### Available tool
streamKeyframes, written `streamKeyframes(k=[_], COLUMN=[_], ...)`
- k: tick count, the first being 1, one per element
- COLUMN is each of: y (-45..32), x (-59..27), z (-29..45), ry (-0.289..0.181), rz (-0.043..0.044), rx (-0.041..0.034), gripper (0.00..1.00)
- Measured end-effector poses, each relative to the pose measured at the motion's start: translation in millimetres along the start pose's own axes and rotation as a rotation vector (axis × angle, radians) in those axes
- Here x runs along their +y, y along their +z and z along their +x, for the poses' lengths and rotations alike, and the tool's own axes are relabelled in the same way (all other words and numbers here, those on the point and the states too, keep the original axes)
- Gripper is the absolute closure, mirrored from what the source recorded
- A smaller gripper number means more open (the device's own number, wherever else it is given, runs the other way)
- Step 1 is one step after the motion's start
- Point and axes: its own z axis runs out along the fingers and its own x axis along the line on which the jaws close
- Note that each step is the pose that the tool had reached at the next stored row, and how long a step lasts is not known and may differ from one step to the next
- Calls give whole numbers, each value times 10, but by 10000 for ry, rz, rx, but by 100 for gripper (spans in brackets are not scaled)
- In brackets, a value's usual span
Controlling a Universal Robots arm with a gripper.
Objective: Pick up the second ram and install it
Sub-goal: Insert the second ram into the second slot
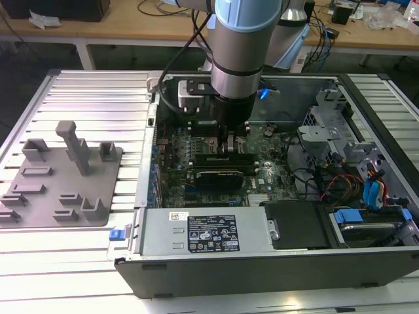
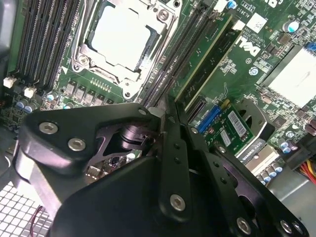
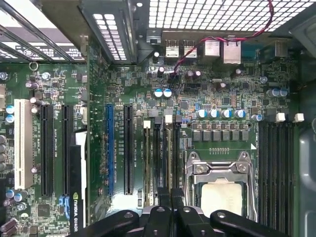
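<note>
My gripper (image 1: pixel 226 149) reaches down into the open computer case (image 1: pixel 140 196), onto the motherboard beside the processor socket (image 2: pixel 121 37). In both wrist views its black fingers stand shut together, with nothing visible between them, tips (image 2: pixel 159 112) down on the dark memory slots (image 3: pixel 168 158). A long green ram stick (image 2: pixel 205 52) stands seated in a slot right beside the fingertips (image 3: pixel 164 197), also seen edge-on as a pale strip (image 3: pixel 147 163). I cannot tell whether it is the second ram. What lies directly under the tips is hidden.
A grey fixture plate (image 1: pixel 65 176) with plastic blocks lies on the ribbed table at the exterior view's left, no green stick on it. Inside the case are a black card (image 3: pixel 76 187), a power supply (image 1: pixel 209 232), and drive bays with cables (image 1: pixel 366 196).
</note>
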Motion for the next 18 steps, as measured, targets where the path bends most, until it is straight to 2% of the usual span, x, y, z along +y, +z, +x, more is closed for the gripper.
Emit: streamKeyframes(k=[17,18], y=[63,69], x=[14,14], z=[3,0], ry=[35,39], rz=[0,2], rx=[2,-49], gripper=[91,91])
